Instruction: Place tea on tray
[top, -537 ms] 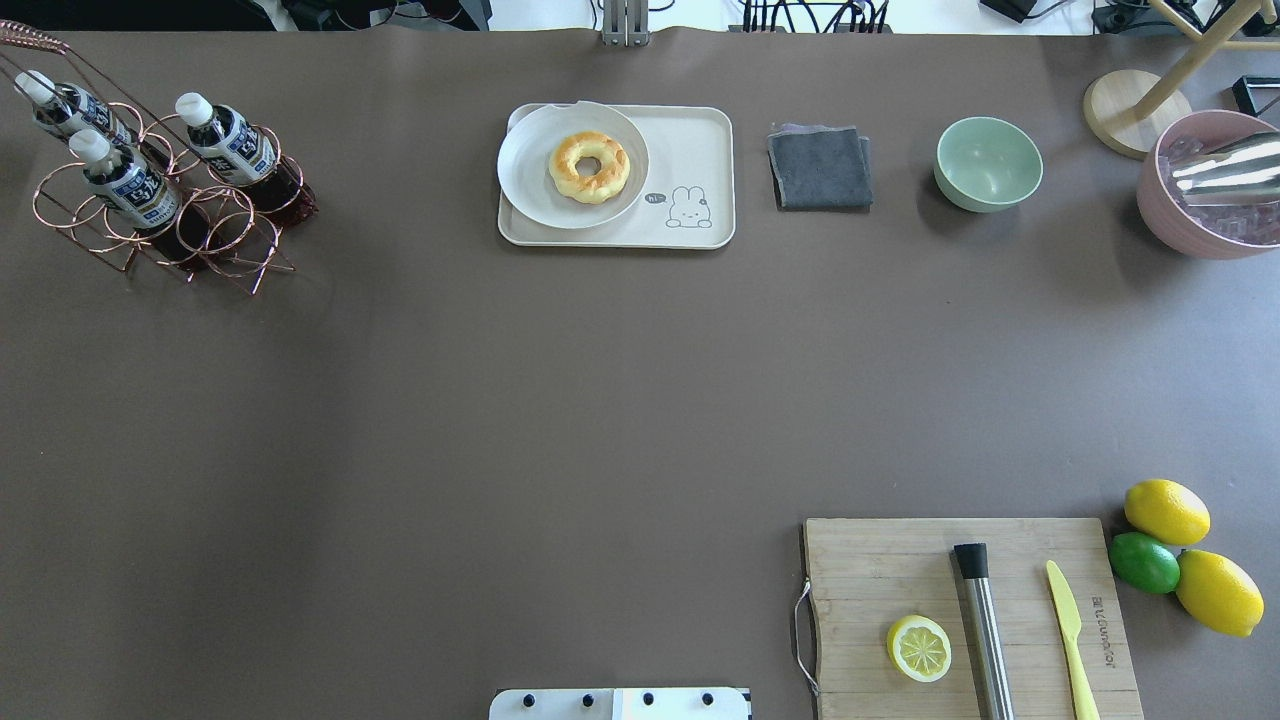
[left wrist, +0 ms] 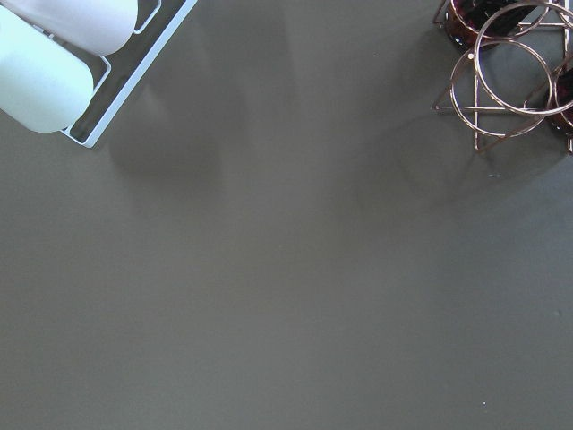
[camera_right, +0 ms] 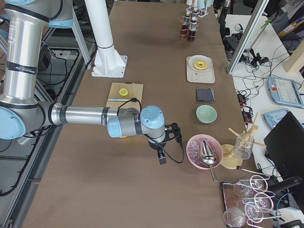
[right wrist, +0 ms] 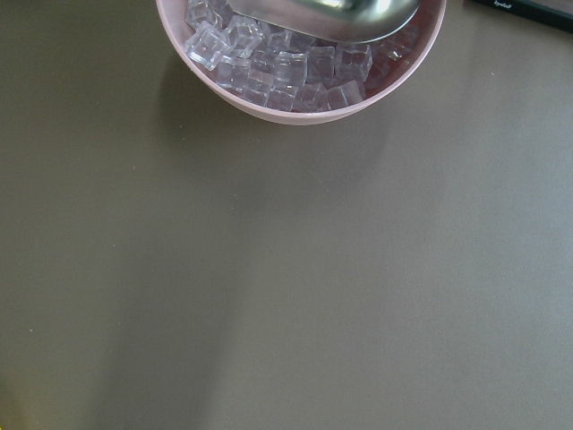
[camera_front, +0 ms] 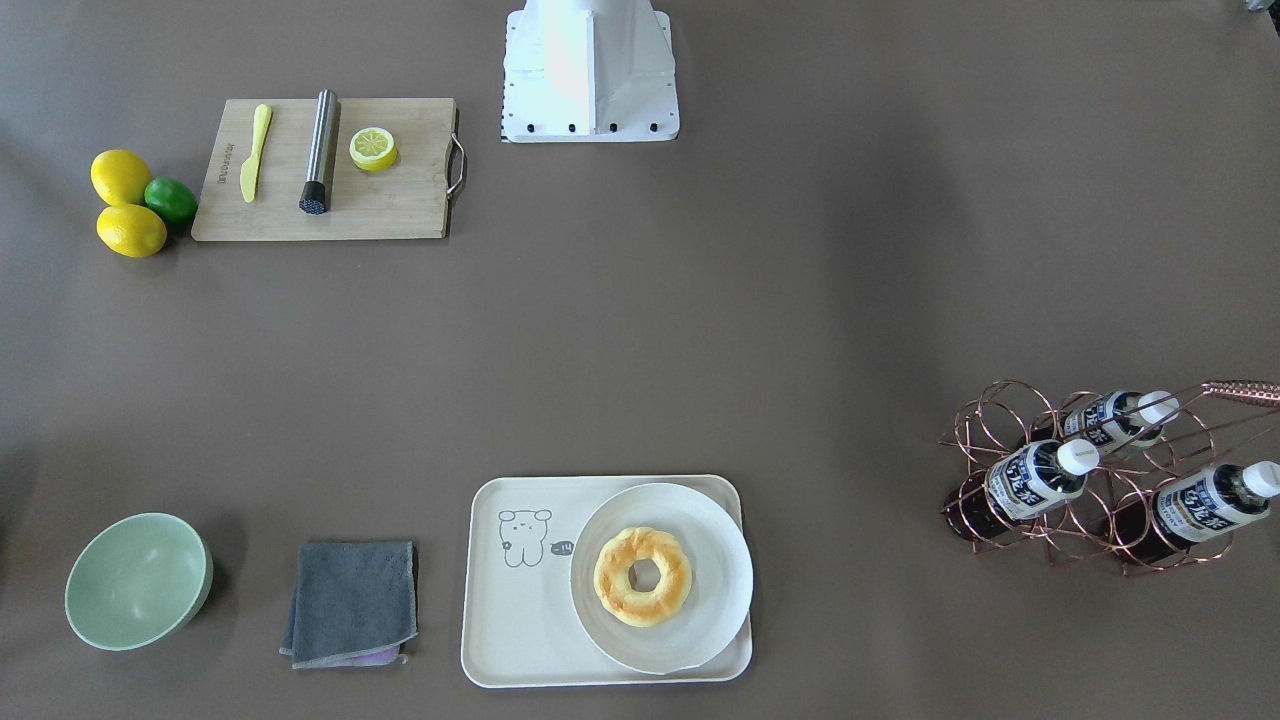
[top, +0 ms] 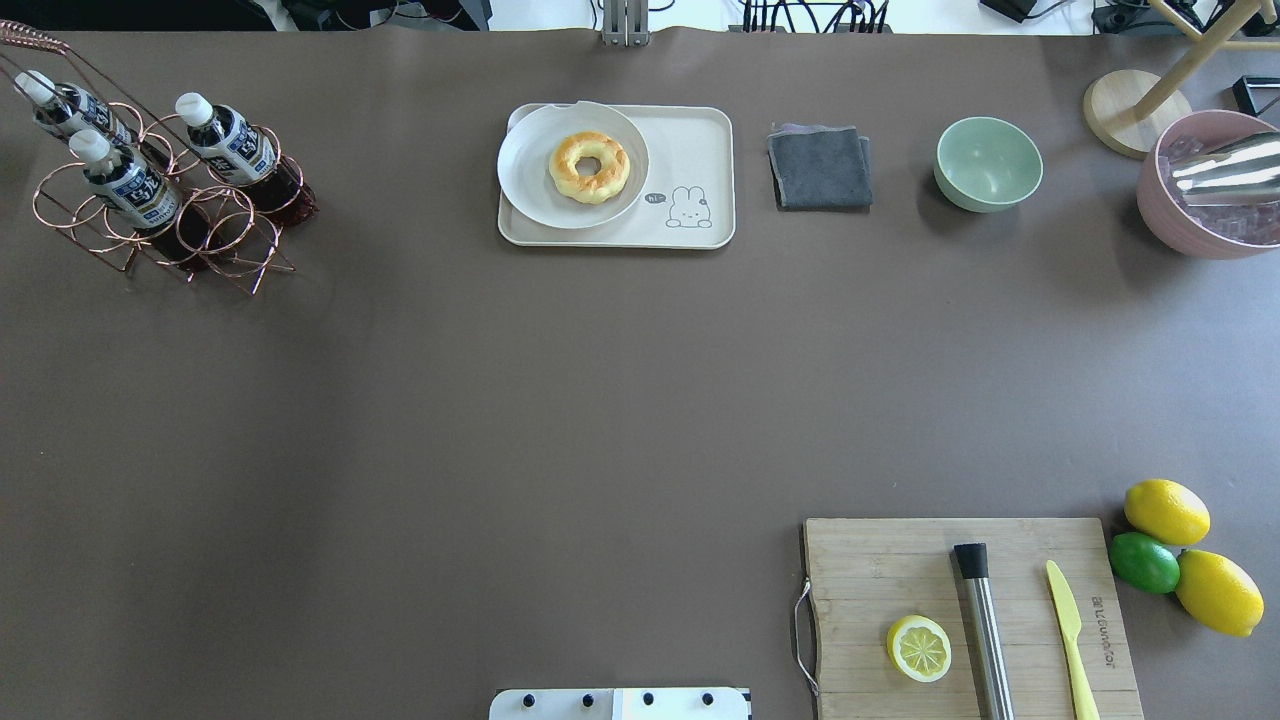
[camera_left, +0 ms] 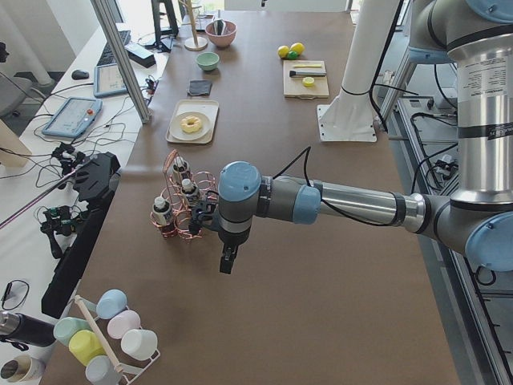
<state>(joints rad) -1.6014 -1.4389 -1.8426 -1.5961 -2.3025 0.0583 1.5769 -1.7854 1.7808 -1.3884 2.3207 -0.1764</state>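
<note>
1. Three small clear plastic tea bottles [top: 235, 150], holding dark reddish-brown drink and bearing white screw caps and white-and-navy labels, are leaning in a copper wire rack [top: 215, 245] at the far left corner of the brown table [top: 600, 400], as seen in the overhead view.
2. The cream-white rectangular tray [top: 700, 140] with the line-drawn bear is lying at the far edge near the middle, well apart from the rack.
3. A round white plate [top: 530, 180] is sitting on the tray's left part and carrying a ring doughnut [top: 589, 167].
4. The left gripper [camera_left: 228, 267] is hanging over the table near the rack and pointing down. It is showing only in a side view, so I cannot tell whether its fingers are apart or together.
5. The right gripper [camera_right: 162, 160] is hovering near a pink bowl [right wrist: 295, 116] that is holding ice cubes [right wrist: 269, 67] and a metal scoop [right wrist: 331, 13]. Its finger state cannot be told either.
</note>
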